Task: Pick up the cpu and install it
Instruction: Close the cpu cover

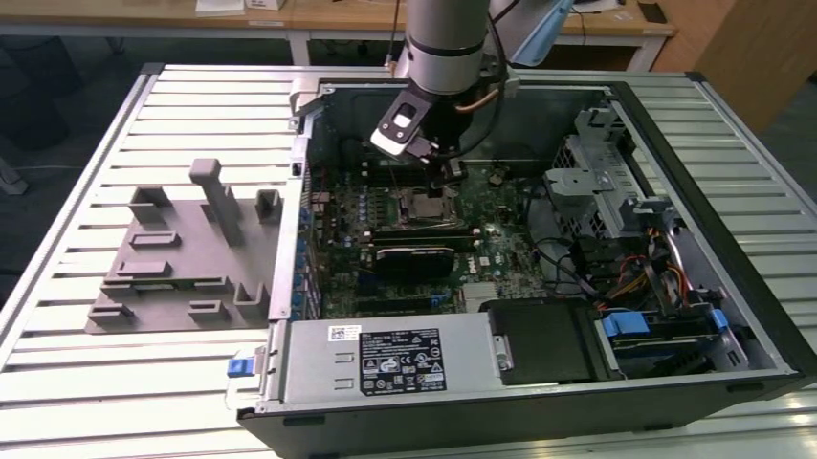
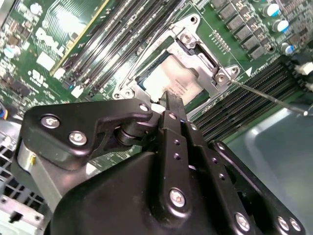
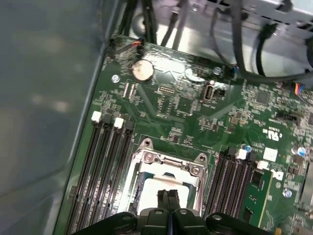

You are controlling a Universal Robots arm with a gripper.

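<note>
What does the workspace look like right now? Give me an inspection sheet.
Surface: slatted table, bearing an open computer case.
Job's things: cpu lies flat in the motherboard socket.
Clutter: grey plate with upright blocks, at the exterior view's left of the case.
Grippers: gripper over the cpu, jaws shut; contact unclear.
Cables: wire bundle inside the case, at the exterior view's right.
Surroundings: desks behind the table.

The black tool point(image 2: 172, 99) hangs over the green motherboard point(image 2: 29, 29). Its two narrow fingers are pressed together, tips at the edge of the cpu point(image 2: 164, 78). The cpu lies flat inside the metal socket frame point(image 2: 186, 38), with rows of dark memory slots point(image 2: 112, 41) on either side.
</note>
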